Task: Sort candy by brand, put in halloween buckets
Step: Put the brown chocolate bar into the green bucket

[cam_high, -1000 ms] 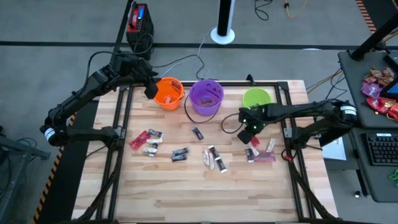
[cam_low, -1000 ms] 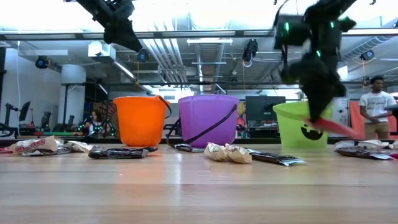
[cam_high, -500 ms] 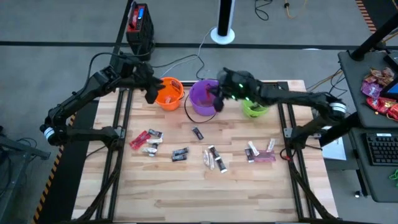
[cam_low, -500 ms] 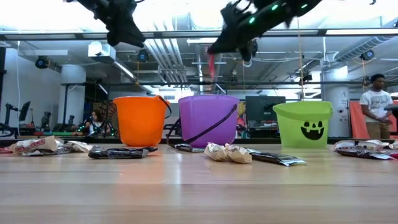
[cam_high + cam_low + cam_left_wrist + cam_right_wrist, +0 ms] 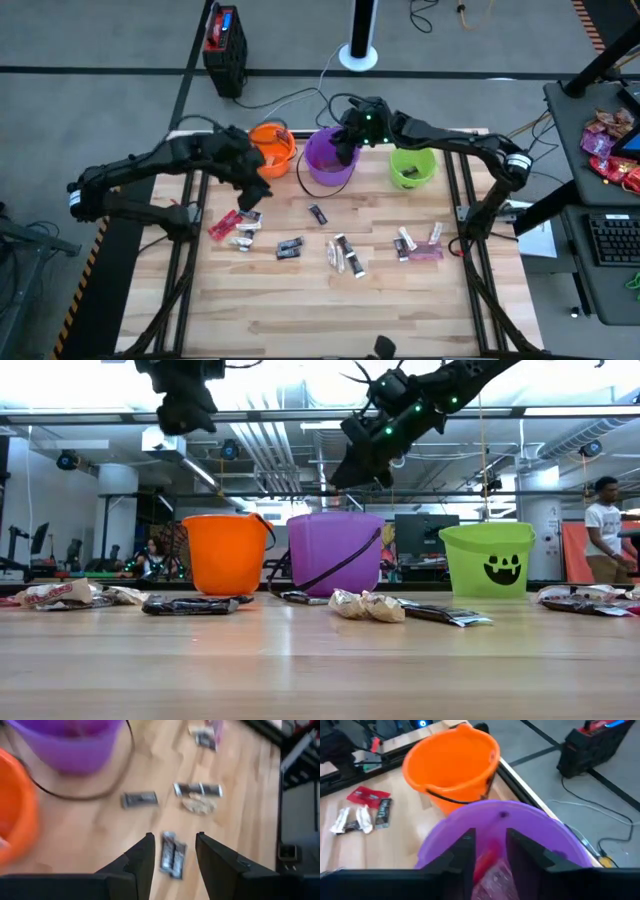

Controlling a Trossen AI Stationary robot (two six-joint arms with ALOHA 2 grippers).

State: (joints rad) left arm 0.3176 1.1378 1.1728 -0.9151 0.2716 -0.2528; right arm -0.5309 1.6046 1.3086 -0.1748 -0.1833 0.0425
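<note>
The right end effector point(image 5: 487, 852) hovers over the purple bucket point(image 5: 331, 158), fingers parted, pink candy point(image 5: 492, 870) dropping inside. The left end effector point(image 5: 172, 852), fingers apart and empty, hangs above dark candy point(image 5: 171, 855) on the tabletop point(image 5: 300, 300), likely the next pick.

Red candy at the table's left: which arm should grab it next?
Left. The left gripper hangs open just beside the red candy, fingers pointed at the table. The right gripper is over the purple bucket, farther off.
</note>
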